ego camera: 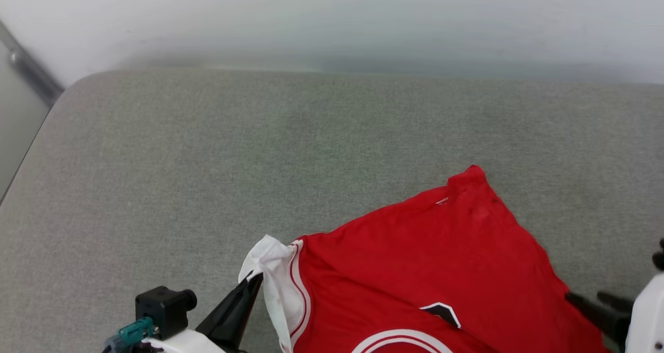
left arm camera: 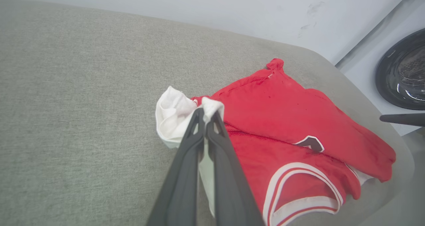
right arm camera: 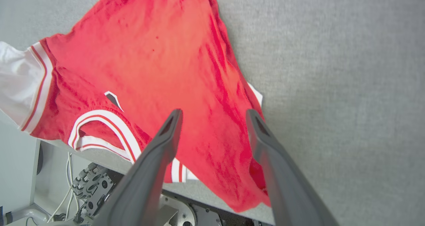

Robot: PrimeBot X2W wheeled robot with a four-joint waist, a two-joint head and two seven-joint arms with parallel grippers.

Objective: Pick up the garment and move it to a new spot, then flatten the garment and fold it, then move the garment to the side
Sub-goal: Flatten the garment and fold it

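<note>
The garment (ego camera: 415, 259) is a red jersey with white sleeves and red-white striped trim, lying crumpled at the near edge of the grey table (ego camera: 207, 161). My left gripper (left arm camera: 206, 114) is shut on the garment (left arm camera: 285, 119) at its white sleeve, which bunches around the fingertips (ego camera: 254, 280). My right gripper (right arm camera: 214, 114) hangs open just above the garment (right arm camera: 159, 53), its two dark fingers spread apart with mostly red cloth seen between them. In the head view the right gripper (ego camera: 596, 301) pokes in at the lower right, over the jersey's right edge.
The grey fabric-covered table spreads wide to the left and far side, ending at a pale wall (ego camera: 332, 21). A dark round washer door (left arm camera: 403, 73) stands beyond the table's corner. Cables and robot base parts (right arm camera: 89, 186) show under the near table edge.
</note>
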